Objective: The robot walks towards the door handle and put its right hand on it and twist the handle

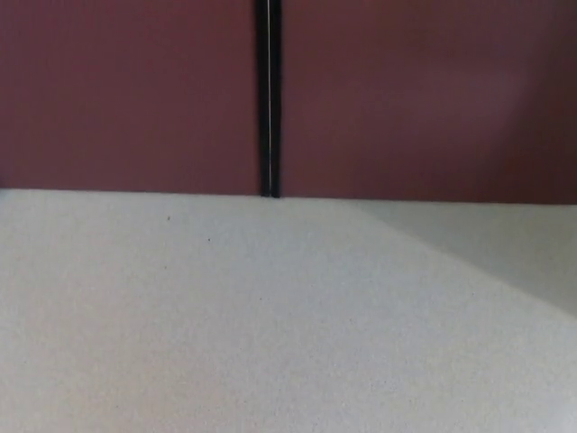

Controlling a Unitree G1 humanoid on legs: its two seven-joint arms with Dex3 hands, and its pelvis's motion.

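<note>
Facing 2 maroon door panels (pixel 126 90) split by a dark seam (pixel 270 99), above pale floor (pixel 225 316). No handle visible; neither hand showing, finger state untellable.

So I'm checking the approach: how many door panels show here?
2: a left panel and a right panel, split by a dark gap. No handle or hand shows.

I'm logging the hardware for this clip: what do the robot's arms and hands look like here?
Neither arm nor hand shows in the head view, so their look cannot be told. Only dark red door panels, a black vertical seam and pale speckled floor are visible.
</note>
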